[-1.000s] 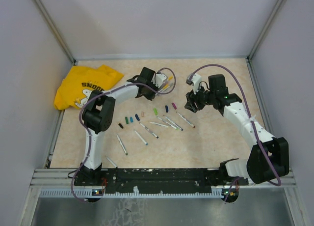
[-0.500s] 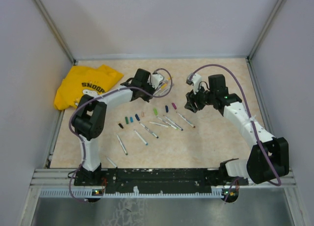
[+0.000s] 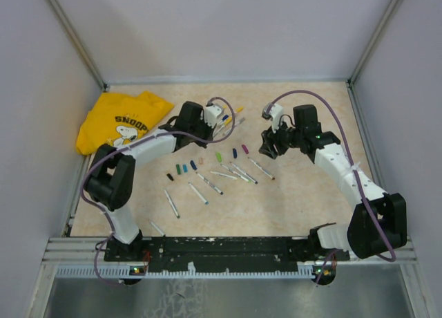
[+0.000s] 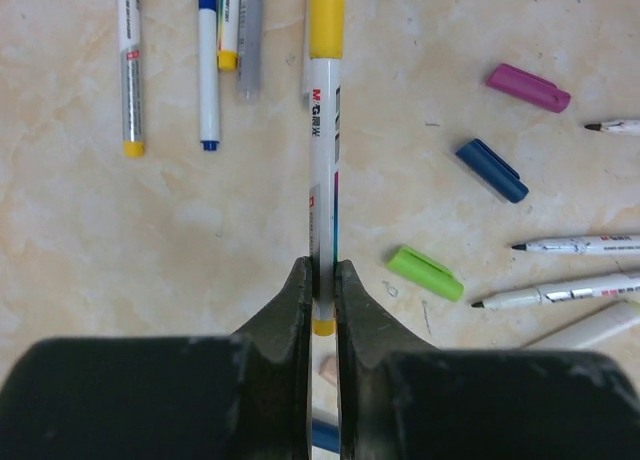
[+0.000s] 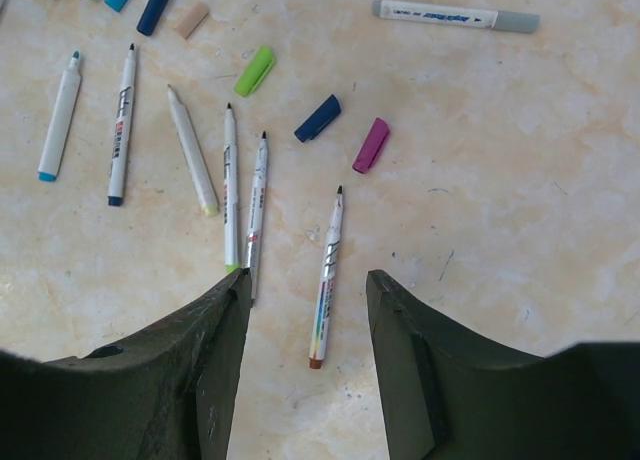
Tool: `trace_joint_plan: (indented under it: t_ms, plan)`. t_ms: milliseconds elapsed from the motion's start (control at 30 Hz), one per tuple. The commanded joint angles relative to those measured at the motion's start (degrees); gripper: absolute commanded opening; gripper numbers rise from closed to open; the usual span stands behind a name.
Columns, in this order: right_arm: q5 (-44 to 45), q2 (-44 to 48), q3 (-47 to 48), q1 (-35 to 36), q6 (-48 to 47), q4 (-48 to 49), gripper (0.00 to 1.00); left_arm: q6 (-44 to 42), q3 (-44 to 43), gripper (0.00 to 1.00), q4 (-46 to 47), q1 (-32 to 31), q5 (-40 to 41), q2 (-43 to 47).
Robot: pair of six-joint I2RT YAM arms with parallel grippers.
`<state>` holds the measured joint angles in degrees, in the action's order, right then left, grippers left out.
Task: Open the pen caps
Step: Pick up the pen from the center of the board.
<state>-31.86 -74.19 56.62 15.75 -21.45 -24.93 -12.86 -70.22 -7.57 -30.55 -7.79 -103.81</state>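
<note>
So, L gripper [image 4: 320, 272] pinches yellow-capped pen [image 4: 322, 160]; R gripper [image 5: 307, 277] spread.
Stubby plastic caps [image 4: 425, 273] + thin pens [image 5: 327, 270] litter marbled desk [image 3: 304, 193], yellow tee [image 3: 121, 121] far-left corner.

a robot lab cell: plain grey walls [image 3: 221, 27], aluminium frame posts [image 3: 72, 34], beige tabletop [image 3: 304, 193].

Beige marbled tabletop [image 3: 304, 193] enclosed by plain grey walls [image 3: 221, 27].

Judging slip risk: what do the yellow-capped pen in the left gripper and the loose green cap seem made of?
The pen in the left gripper looks like smooth, glossy plastic: white printed barrel with a soft sheen. The green cap looks like opaque moulded plastic, near matte, with a raised clip. Probably, by look alone.
</note>
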Motion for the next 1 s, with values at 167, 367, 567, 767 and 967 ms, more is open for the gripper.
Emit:
trace_joint_plan:
  t_ms: [167, 367, 567, 767, 967]
  plan:
    - [-5.43, 0.38, -0.34, 1.85, 1.58, 2.88, 0.5, 8.49, 9.9, 0.0, 7.22, -0.15, -4.93, 10.2]
    - [-9.88, 1.11, -2.73, 2.63, 3.79, 6.51, 0.5, 13.78, 18.84, 0.0, 14.55, -0.15, -7.6, 17.39]
    - [-13.22, 2.63, -4.15, 2.98, 5.53, 9.34, 0.49, 20.13, 28.0, 0.0, 22.71, -0.15, -10.74, 26.0]
    - [-15.59, 4.52, -5.72, 2.96, 6.73, 11.79, 0.49, 27.87, 37.87, 0.0, 33.61, -0.48, -14.1, 33.95]
    - [-17.43, 4.81, -6.37, 2.94, 7.62, 13.18, 0.49, 33.48, 46.07, 0.0, 44.86, -3.7, -11.72, 39.1]
